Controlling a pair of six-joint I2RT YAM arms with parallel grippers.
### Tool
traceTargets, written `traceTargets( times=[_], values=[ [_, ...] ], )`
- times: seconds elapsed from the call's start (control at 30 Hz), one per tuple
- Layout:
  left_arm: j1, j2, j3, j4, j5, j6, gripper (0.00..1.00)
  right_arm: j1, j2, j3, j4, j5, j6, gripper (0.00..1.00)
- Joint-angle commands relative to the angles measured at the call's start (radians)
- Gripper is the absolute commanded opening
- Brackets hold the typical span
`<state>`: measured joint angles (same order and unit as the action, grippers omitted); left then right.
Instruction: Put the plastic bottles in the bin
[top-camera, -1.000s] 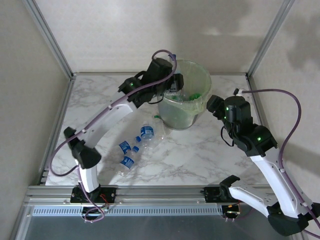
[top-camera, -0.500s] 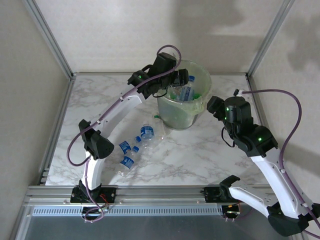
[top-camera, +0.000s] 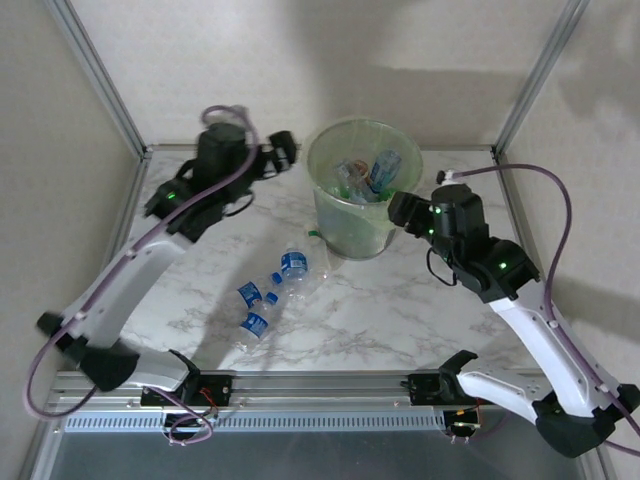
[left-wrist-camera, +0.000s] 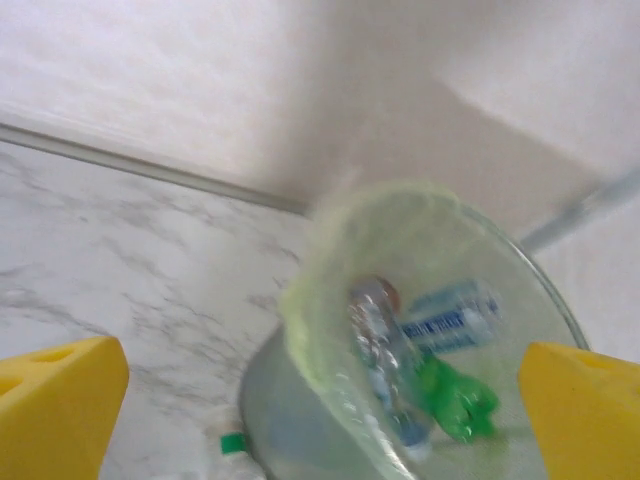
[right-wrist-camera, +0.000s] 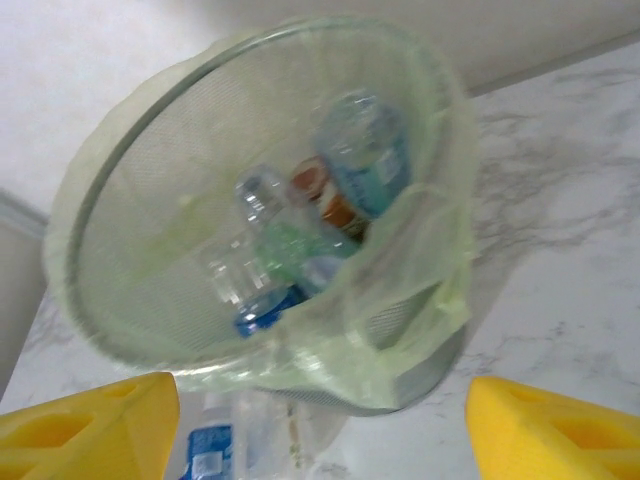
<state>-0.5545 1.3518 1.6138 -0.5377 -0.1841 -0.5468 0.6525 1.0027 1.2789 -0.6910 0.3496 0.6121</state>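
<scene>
Overhead, the left claw hangs empty left of the bin, loose plastic bottles waiting near on the surface; its wrist view shows 2 yellow fingers spread wide; the right claw, likewise apart, faces the part-filled bin.

Both wrist views are smeared, so I can't read the labels on the bottles heaped in the bin. Frame edges crop the yellow fingertips of my left hand and right hand. The bin wall hides the lowest bottles; a blue-labelled bottle on the surface is cropped at the bottom edge.
</scene>
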Motion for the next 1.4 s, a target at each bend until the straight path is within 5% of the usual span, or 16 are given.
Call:
traceTargets(
  times=[0.0,0.33,0.73,1.0,1.37],
  values=[
    [0.092,-0.101,-0.163,0.085,0.022,-0.055,1.0,0.113,0.024,0.016,0.048,0.017,-0.046,0.76],
    [0.288,-0.282,-0.558,0.119,0.207,-0.143,0.95,0.442,0.24,-0.053,0.138,0.109,0.046,0.79],
    [0.356,-0.318,-0.765,0.143,0.251,-0.189,0.92,0.542,0.544,-0.086,0.242,-0.037,0.148,0.8],
    [0.397,-0.328,-0.799,0.173,0.261,-0.206,0.92,0.634,0.778,0.105,0.146,-0.132,0.106,0.93],
    [0.418,-0.374,-0.85,0.206,0.281,-0.193,0.93,0.674,1.018,0.349,0.001,-0.12,0.165,0.98]
  ],
)
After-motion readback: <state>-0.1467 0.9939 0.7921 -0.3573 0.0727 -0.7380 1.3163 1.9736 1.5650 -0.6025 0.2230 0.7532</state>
